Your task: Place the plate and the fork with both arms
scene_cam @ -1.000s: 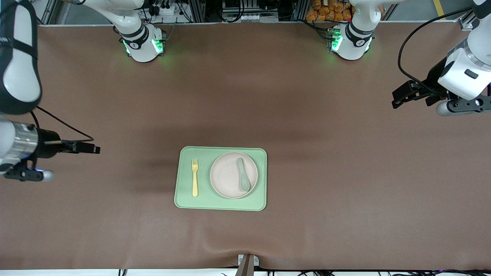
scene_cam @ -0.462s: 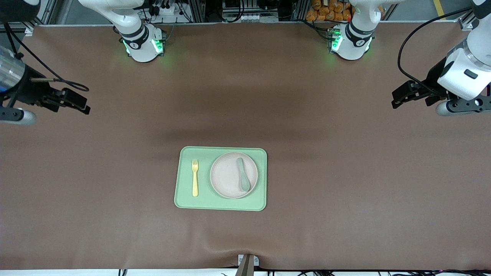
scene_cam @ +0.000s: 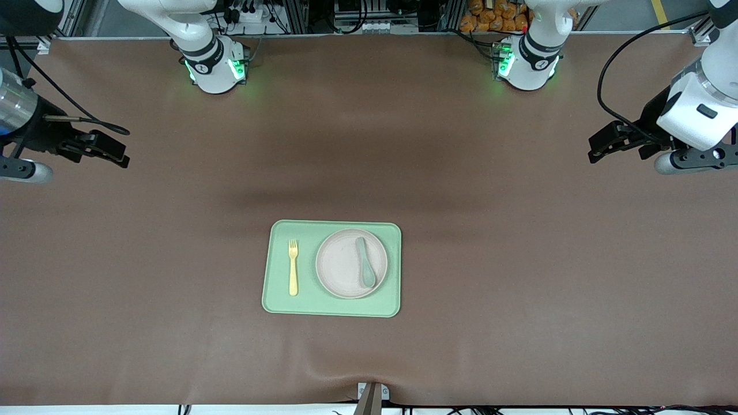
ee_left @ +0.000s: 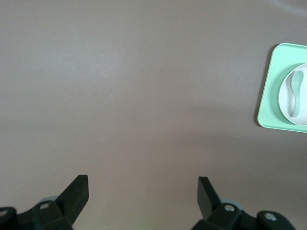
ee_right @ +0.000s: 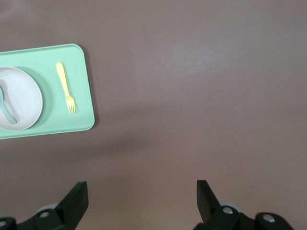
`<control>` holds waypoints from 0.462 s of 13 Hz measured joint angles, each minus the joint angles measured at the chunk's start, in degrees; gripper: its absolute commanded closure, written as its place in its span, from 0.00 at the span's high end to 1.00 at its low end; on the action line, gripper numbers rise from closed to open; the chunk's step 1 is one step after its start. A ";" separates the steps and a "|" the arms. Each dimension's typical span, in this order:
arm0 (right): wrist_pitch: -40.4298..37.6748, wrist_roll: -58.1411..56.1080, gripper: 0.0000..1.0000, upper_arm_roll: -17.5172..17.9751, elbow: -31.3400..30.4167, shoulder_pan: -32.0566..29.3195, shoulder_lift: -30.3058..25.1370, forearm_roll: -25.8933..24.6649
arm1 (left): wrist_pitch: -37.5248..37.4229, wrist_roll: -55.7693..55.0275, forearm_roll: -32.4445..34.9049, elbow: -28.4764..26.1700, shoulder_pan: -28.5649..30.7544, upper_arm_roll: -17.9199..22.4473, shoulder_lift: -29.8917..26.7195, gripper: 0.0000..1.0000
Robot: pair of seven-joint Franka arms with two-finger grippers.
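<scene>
The off-white plate (scene_cam: 340, 268) lies on a light-green tray (scene_cam: 331, 311) in the middle of the table, with a grey-green spoon (scene_cam: 366, 262) resting in it. The pale-yellow fork (scene_cam: 293, 267) lies on the tray beside the plate, on the side toward the right arm's end. My right gripper (scene_cam: 109, 151) hangs open and empty over bare table at the right arm's end; its wrist view shows its open jaws (ee_right: 141, 189), the fork (ee_right: 65, 87) and the plate (ee_right: 24, 98). My left gripper (scene_cam: 605, 144) hangs open and empty over the left arm's end (ee_left: 142, 184), well clear of the tray (ee_left: 268, 86).
The brown table cover is bare around the tray. The two arm bases (scene_cam: 213, 63) (scene_cam: 527, 63) stand along the table edge farthest from the front camera. A small bracket (scene_cam: 372, 395) sits at the nearest edge.
The right arm has swung its gripper away from the front camera toward the bases' edge, then nearly stopped. The left arm, tray, plate, spoon and fork have not moved.
</scene>
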 measured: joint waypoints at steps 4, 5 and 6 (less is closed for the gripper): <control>-2.64 -1.48 1.00 -0.28 1.78 -1.66 -0.07 -0.02 | 0.00 0.00 0.00 0.05 0.01 -0.01 0.00 1.00; -2.99 -1.54 1.00 -0.26 2.15 -1.66 -0.17 -0.02 | 0.00 0.00 0.00 0.06 0.01 -0.01 0.00 1.00; -3.05 -1.58 1.00 -0.24 2.40 -1.66 -0.25 -0.02 | 0.00 0.00 0.00 0.08 0.01 -0.01 0.00 1.00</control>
